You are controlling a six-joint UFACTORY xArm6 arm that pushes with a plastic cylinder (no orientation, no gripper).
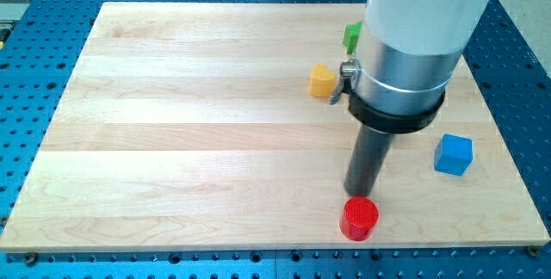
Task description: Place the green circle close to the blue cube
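A green block [351, 34] sits near the view's top, right of centre; the arm's body hides most of it, so I cannot make out its shape. The blue cube [453, 154] lies at the view's right, well below the green block. My tip [356, 195] is low on the board, just above a red cylinder [359, 219] and at or very near its far edge. The tip is left of and below the blue cube, and far below the green block.
A yellow block [322, 80] lies left of the arm, below and left of the green block. The wooden board [172, 141] rests on a blue perforated table [34, 72]. The arm's wide grey and white body [405, 55] covers the board's upper right.
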